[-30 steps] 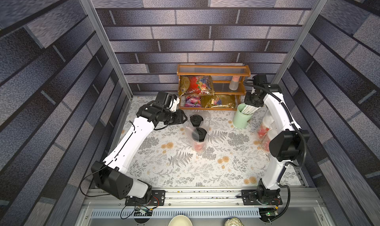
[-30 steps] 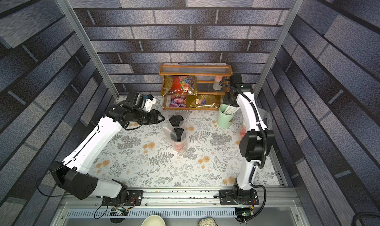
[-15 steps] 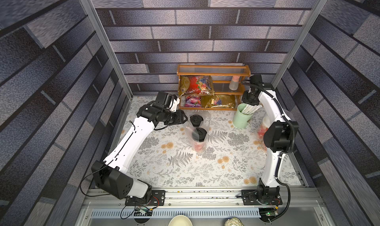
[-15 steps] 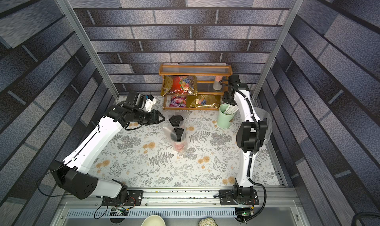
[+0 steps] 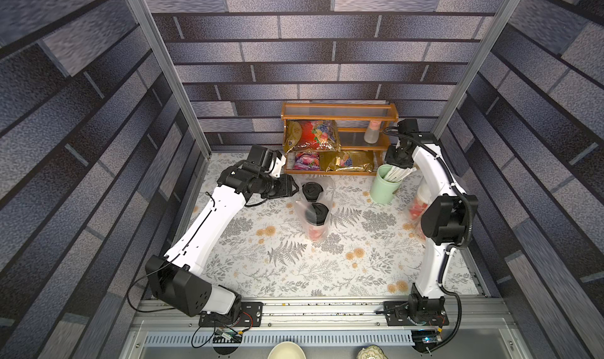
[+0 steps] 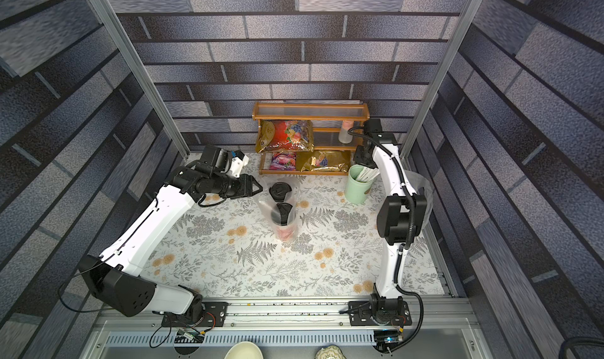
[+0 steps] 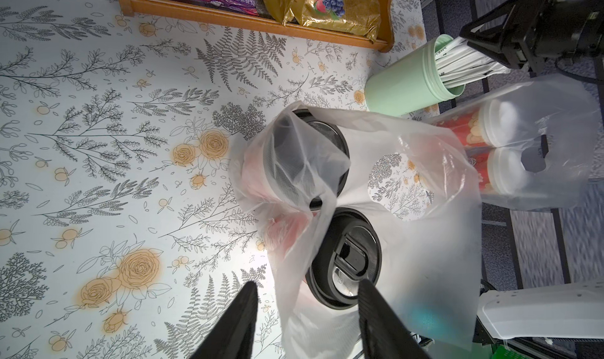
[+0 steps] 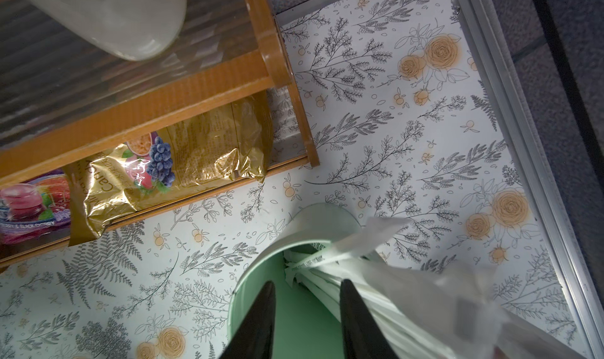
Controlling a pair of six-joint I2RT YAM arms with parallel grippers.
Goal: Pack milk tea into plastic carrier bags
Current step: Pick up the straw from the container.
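Carrier bag (image 7: 425, 243) is found straight ahead of left gripper (image 7: 307, 282), which is half-open and empty. Right gripper (image 8: 308, 282), parted and empty, is held over green cup (image 8: 313, 210).

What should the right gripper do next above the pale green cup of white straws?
Probably lower and shut on one straw: the right gripper hangs open right above the white wrapped straws in the pale green cup, holding nothing.

- Both top views look down from high at the front onto the whole bench (image 5: 294, 269), facing the back wall (image 6: 294, 46).
- Left wrist camera hangs close above the black-lidded cups (image 7: 343, 262).
- Right wrist camera peers close into the green straw cup (image 8: 294, 308), seen in all views.
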